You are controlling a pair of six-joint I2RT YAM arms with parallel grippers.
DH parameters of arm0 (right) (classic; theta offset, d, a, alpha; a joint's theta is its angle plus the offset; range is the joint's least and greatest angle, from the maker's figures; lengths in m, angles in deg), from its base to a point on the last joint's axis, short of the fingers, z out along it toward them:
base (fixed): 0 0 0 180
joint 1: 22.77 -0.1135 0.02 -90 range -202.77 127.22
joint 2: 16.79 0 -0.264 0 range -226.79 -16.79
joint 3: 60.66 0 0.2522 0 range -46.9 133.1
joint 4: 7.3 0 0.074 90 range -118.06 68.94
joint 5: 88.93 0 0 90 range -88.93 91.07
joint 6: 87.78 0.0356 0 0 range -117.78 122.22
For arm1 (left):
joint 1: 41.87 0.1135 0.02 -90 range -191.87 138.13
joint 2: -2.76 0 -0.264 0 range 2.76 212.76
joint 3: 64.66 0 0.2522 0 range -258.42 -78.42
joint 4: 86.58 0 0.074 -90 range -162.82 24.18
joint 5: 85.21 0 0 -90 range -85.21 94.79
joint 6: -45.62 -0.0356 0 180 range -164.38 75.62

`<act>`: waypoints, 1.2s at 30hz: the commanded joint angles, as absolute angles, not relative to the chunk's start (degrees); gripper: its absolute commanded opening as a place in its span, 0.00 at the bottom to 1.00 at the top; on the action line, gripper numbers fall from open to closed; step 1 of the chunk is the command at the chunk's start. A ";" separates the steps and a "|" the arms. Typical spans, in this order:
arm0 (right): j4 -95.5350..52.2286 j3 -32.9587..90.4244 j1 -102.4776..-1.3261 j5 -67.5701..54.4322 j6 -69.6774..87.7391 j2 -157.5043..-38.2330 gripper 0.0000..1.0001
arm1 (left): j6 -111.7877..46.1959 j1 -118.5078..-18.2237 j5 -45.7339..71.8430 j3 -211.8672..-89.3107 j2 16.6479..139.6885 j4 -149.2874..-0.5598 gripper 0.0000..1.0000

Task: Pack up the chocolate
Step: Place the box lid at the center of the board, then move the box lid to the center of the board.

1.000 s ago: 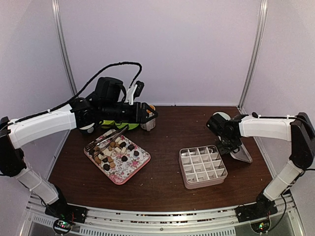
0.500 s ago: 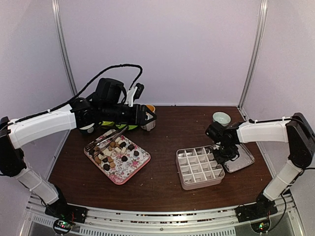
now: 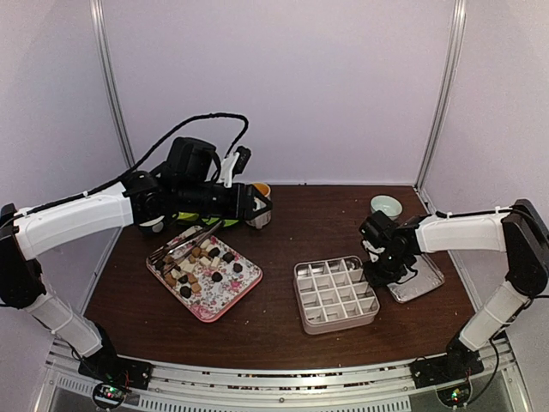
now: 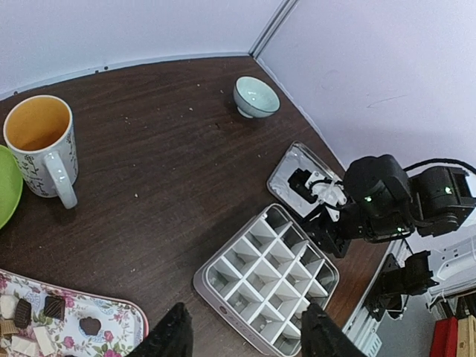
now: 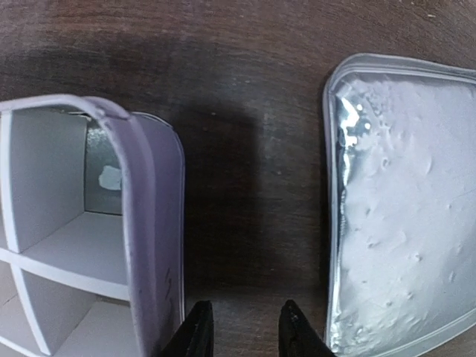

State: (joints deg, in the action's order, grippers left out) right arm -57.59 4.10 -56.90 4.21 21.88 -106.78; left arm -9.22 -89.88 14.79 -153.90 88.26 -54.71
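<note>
Your right gripper [image 5: 242, 331] is hovering with its fingers narrowly parted and holding nothing, in the gap between the divided box [image 5: 152, 223] and the metal lid [image 5: 401, 208]. Any sideways drift is risking a shove to either one. Your left gripper [image 4: 245, 338] is hanging half open and empty near the mug [image 4: 44, 149]. The chocolates [image 3: 197, 260] are lying on the floral tray [image 3: 221, 309], well apart from the box, with bare table between them.

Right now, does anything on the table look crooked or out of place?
The divided box sits skewed to the table's front edge, its lid lying off to its right. Tongs rest across the chocolates on the tray.
</note>
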 commanded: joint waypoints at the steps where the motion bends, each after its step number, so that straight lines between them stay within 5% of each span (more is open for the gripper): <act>1: -53.19 3.24 -58.22 -3.94 25.13 -104.14 0.32 | -9.46 -90.14 15.00 -152.91 88.47 -54.89 0.52; 12: -58.93 5.64 -54.18 11.57 26.38 -102.97 0.32 | -1.42 -97.73 11.38 -146.95 92.96 -54.85 0.51; 36: -57.31 4.16 -50.73 6.44 24.43 -108.68 0.35 | 9.74 -102.07 18.78 -142.48 106.74 -69.06 0.53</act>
State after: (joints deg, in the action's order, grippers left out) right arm -55.84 3.23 -51.00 6.00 24.52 -107.61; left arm 8.35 -102.29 17.39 -142.91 105.85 -65.25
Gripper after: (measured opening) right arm 0.350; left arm 0.530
